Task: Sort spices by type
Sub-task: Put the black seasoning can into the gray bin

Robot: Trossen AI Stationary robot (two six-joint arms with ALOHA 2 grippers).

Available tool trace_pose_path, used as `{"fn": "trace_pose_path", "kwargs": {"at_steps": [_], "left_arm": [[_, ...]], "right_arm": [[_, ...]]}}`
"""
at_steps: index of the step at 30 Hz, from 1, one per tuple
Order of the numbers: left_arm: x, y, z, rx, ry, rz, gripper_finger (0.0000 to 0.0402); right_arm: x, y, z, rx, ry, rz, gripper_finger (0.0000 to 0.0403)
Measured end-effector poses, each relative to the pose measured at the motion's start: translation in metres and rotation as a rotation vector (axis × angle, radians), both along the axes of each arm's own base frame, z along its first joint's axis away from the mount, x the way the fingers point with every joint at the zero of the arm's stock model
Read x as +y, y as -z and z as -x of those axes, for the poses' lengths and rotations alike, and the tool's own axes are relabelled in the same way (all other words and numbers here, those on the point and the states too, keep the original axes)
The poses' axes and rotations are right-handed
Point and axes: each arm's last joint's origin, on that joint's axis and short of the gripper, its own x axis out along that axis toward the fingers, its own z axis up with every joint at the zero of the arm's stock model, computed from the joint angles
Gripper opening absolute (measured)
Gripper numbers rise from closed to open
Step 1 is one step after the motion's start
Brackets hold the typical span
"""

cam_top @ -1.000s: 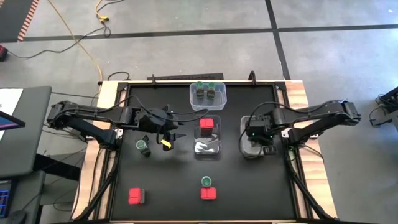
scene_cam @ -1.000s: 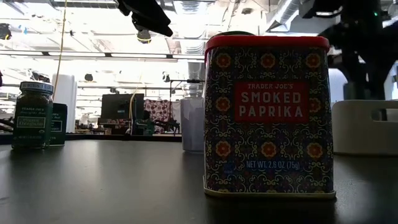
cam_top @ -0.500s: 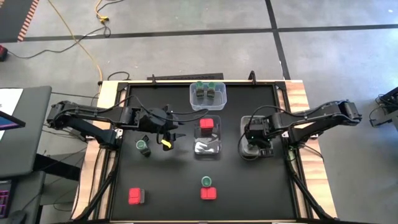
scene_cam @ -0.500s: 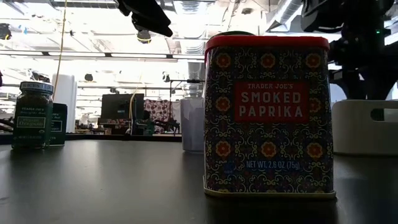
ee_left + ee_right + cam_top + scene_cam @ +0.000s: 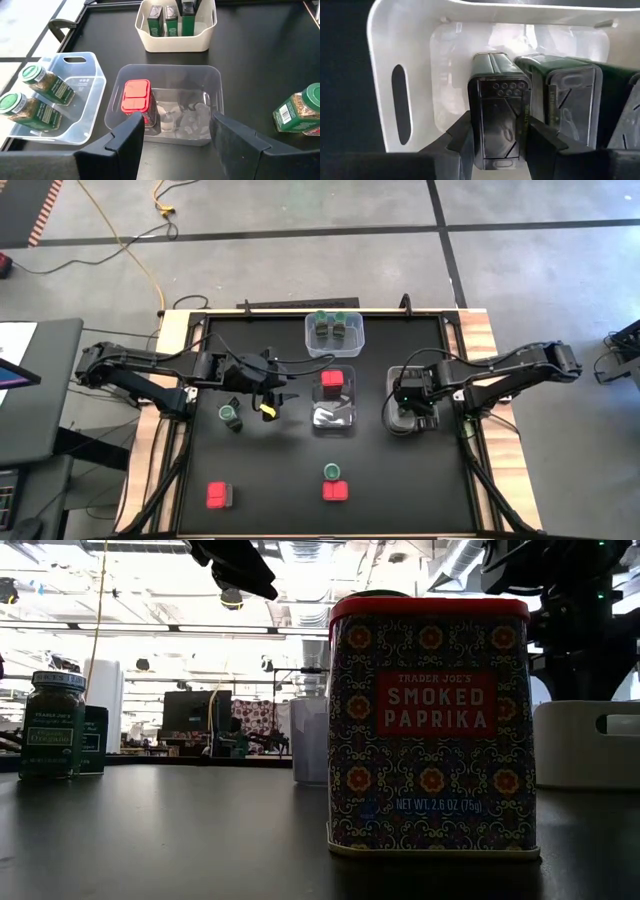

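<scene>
- High view shows sorting partly done: green-lidded jars in the back tub [image 5: 334, 332], one red tin in the middle tub [image 5: 333, 400].
- Right gripper [image 5: 496, 137] fingers hold a dark tin [image 5: 498, 117] inside the white bin [image 5: 402, 60]; left gripper [image 5: 177, 132] fingers wide.
- Five containers remain on the counter [image 5: 280, 470].

A: Quantity per type?
B: Red square-topped tins [image 5: 332, 378]: 3. Round green-lidded glass jars [image 5: 228, 413]: 4. Dark blocky tins [image 5: 155, 21]: 4 visible. Rectangular plastic tubs [image 5: 165, 67]: 3.

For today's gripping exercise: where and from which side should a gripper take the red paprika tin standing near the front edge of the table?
Grip the red paprika tin across its two flat side walls, just below the lid, coming straight down from above. It stands upright, its sides are flat and parallel, and a green-lidded jar sits right behind it, crowding that side.
</scene>
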Motion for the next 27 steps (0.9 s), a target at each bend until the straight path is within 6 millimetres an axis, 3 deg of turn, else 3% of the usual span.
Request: {"fn": "trace_pose_path", "kwargs": {"at_steps": [27], "left_arm": [[0.0, 0.0, 0.0, 0.0, -0.007, -0.004, 0.0214]], "right_arm": [[-0.009, 0.001, -0.001, 0.002, 0.086, 0.005, 0.0157]]}}
